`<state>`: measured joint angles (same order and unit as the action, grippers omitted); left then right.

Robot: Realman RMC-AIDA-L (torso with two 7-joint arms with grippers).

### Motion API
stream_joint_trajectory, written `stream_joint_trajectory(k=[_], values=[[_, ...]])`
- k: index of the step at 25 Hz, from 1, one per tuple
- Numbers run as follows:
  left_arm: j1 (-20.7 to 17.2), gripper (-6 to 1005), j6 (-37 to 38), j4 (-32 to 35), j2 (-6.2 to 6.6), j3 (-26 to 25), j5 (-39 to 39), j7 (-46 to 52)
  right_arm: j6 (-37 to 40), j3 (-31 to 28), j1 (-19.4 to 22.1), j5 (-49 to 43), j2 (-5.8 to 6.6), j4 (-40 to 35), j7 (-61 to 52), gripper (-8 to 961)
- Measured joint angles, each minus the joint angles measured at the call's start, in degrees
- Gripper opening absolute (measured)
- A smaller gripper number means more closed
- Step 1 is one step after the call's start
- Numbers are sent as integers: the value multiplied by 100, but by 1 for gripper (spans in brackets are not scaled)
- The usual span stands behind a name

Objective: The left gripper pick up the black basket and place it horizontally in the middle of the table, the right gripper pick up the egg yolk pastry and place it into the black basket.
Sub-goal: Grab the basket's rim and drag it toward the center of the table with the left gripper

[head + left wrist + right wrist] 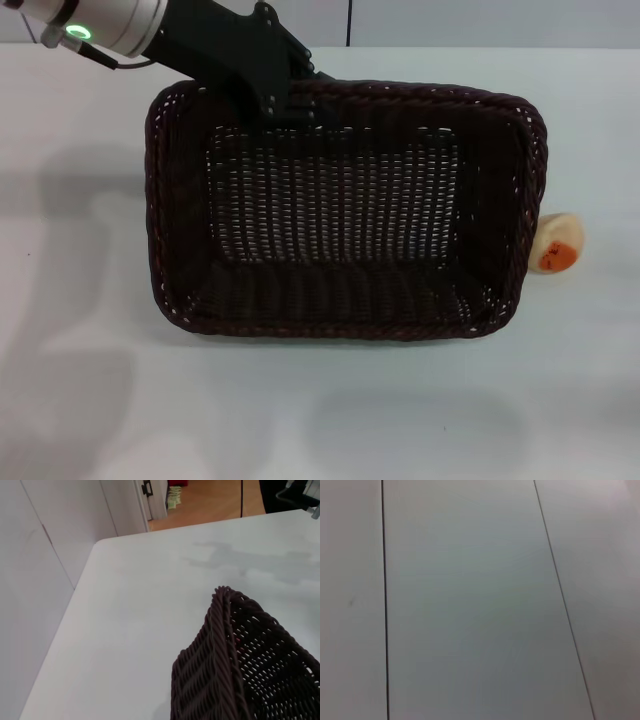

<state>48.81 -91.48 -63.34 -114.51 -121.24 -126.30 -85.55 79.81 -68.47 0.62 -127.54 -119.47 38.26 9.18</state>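
The black basket [345, 210] lies with its long side running across the white worktop [90, 400], roughly midway between the left and right edges and closer to the far edge than the near one. Its opening faces up and its woven floor shows through the open weave. The left pincer [290, 100] reaches in from the far left corner and sits at the basket's far rim, left of that rim's middle; it seems to be clamped on the braided edge, though the fingertips are hidden against the dark weave, so whether it is truly closed on the rim I cannot tell. A green light glows on the silver arm behind it. In the left wrist view one corner of the basket [240, 665] fills the lower part, with bare worktop [125, 620] beyond it.

The egg yolk pastry [556, 243] rests on the worktop just outside the basket's right-hand short side, touching or nearly touching the rim, its orange-red patch facing the near edge.

The right pincer is out of sight; its wrist camera sees only pale panels [470, 605] with thin dark seams.
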Motion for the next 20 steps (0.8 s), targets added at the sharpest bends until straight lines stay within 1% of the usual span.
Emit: stream_joint_trajectory(k=[12,17,20], values=[[32,294,-26,59,6,-36,34,11,-1,9,-32,0,12,6,5,695],[33,330,22,45,-26,-52,33,-45,-1,9,-36,-3,12,6,11,695],[-16,357,136,-48,-90,-251,111,-116,-1,9,-34,-5,12,6,15,695]])
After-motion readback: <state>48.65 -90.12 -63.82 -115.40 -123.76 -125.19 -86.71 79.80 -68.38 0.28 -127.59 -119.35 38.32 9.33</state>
